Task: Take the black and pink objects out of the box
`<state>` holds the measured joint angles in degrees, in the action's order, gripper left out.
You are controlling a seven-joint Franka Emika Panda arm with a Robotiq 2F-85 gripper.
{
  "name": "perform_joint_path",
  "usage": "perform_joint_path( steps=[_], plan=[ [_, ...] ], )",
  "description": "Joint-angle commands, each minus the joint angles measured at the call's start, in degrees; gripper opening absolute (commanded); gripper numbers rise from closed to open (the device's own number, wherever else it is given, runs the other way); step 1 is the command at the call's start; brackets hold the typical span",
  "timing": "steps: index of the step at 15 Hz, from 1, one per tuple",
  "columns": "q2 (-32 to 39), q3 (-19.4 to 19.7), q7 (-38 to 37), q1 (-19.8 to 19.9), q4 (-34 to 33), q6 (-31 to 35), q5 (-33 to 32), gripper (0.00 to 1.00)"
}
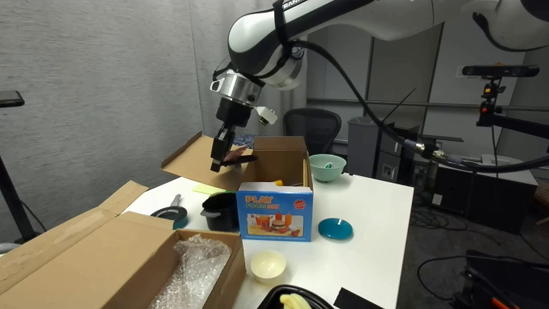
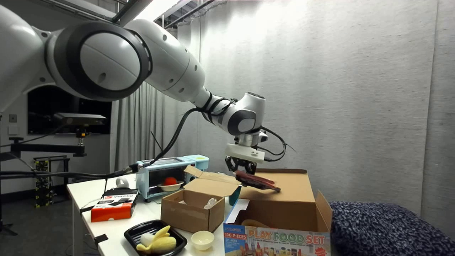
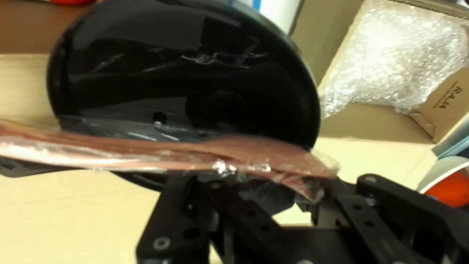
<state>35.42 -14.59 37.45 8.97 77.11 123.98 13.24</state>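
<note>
Pinching, by all appearances: claw (image 2: 244,172) on film-wrapped pink object (image 3: 220,154), black pan-like object (image 3: 205,84) just beyond; exact contact hidden. In wrist view, pink object's long end juts toward 9 o'clock, so turn slowly, keep both level. Both hang over brown flap (image 2: 295,183), apparently outside box (image 1: 283,163), which lies toward 10 o'clock. Steer wide of bubble-wrap carton (image 3: 381,121) at 2 o'clock; let both touch table (image 1: 373,201) before releasing, then back off gently.
</note>
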Motion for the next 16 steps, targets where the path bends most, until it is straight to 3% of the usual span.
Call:
perform_joint_path(
  steps=[1,8,16],
  plan=[
    [-2.6,-1.8,5.3,-2.0,2.7,-3.3,1.8,0.00],
    [-3.4,-2.7,10.2,-7.9,5.1,-12.2,0.4,0.00],
    [-3.5,-1.9,15.2,-9.8,7.3,-16.0,-0.3,0.00]
  ],
)
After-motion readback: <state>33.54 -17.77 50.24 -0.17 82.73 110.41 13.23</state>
